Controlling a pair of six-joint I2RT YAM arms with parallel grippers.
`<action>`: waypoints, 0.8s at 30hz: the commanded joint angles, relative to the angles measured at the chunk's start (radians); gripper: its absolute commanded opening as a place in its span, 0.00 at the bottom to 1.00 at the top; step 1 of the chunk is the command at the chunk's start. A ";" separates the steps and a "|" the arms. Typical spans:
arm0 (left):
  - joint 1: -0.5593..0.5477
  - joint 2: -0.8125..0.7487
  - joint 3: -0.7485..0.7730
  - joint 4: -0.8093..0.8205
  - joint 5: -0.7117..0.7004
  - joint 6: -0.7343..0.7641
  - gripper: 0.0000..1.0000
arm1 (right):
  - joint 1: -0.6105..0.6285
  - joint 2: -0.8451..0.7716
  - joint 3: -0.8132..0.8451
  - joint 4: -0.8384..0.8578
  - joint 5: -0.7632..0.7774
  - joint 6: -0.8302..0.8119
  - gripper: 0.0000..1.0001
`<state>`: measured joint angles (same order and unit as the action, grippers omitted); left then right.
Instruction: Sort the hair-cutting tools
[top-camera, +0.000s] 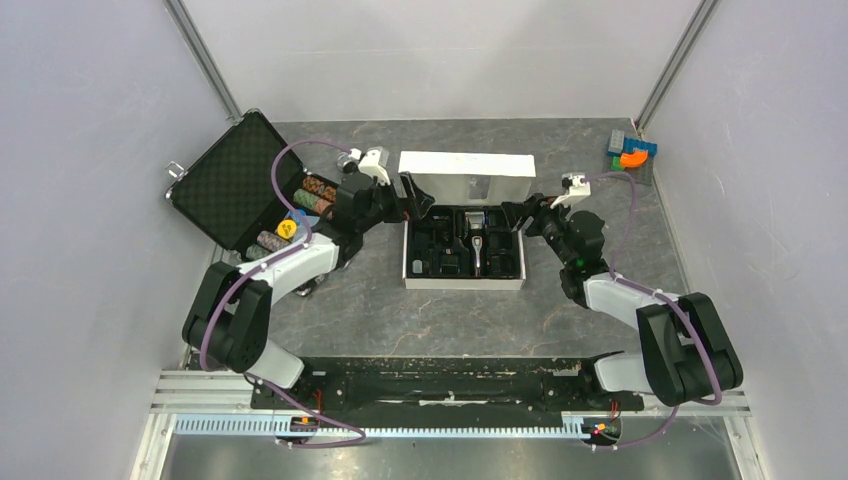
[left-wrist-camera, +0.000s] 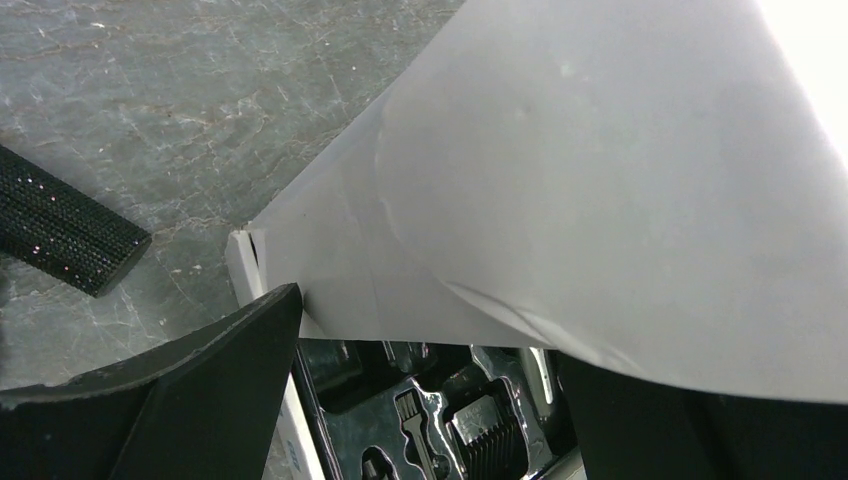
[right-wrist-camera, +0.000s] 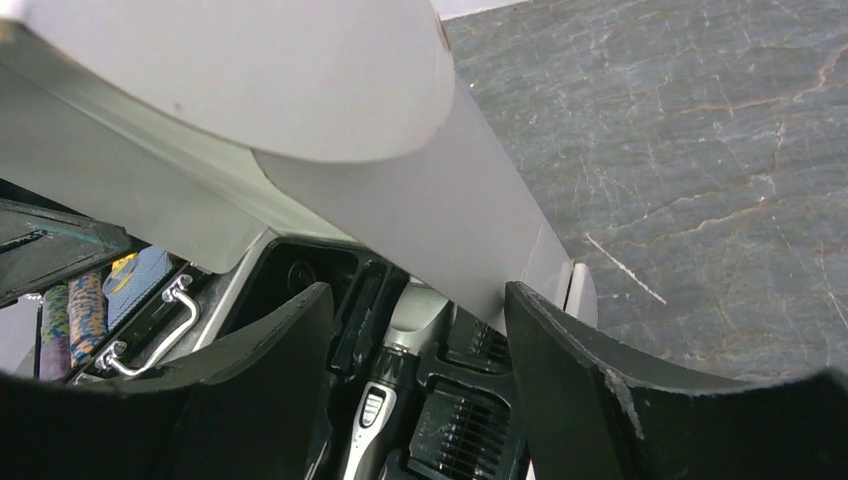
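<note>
A white box (top-camera: 412, 268) holds a black moulded tray, and its white lid (top-camera: 467, 165) stands raised at the back. The silver-and-black hair clipper (top-camera: 477, 245) lies in the tray's middle and shows in the right wrist view (right-wrist-camera: 385, 400). A black comb attachment (right-wrist-camera: 465, 430) sits beside it. In the left wrist view the tray holds another comb attachment (left-wrist-camera: 490, 440) and a small brush (left-wrist-camera: 415, 420). My left gripper (top-camera: 415, 197) (left-wrist-camera: 430, 340) is open and empty at the lid's left end. My right gripper (top-camera: 515, 215) (right-wrist-camera: 415, 300) is open and empty at the lid's right end.
An open black case (top-camera: 230, 180) with coloured poker chips (top-camera: 315, 192) stands left of the box, its metal handle (right-wrist-camera: 150, 330) in the right wrist view. A black glittery microphone handle (left-wrist-camera: 60, 235) lies on the table. Coloured blocks (top-camera: 632, 150) sit at the back right.
</note>
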<state>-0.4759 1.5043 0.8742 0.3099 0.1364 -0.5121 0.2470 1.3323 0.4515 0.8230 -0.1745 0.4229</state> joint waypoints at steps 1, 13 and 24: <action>-0.014 -0.036 -0.029 0.059 -0.001 -0.059 0.99 | 0.011 -0.025 -0.037 0.066 -0.004 0.013 0.66; -0.047 -0.048 -0.124 0.098 -0.023 -0.111 0.99 | 0.026 -0.028 -0.107 0.103 -0.016 0.029 0.66; -0.065 -0.139 -0.232 0.097 -0.051 -0.153 1.00 | 0.034 -0.101 -0.206 0.100 -0.023 0.026 0.67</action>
<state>-0.5316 1.4334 0.6769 0.3557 0.1127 -0.6136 0.2760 1.2903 0.2783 0.8780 -0.1864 0.4526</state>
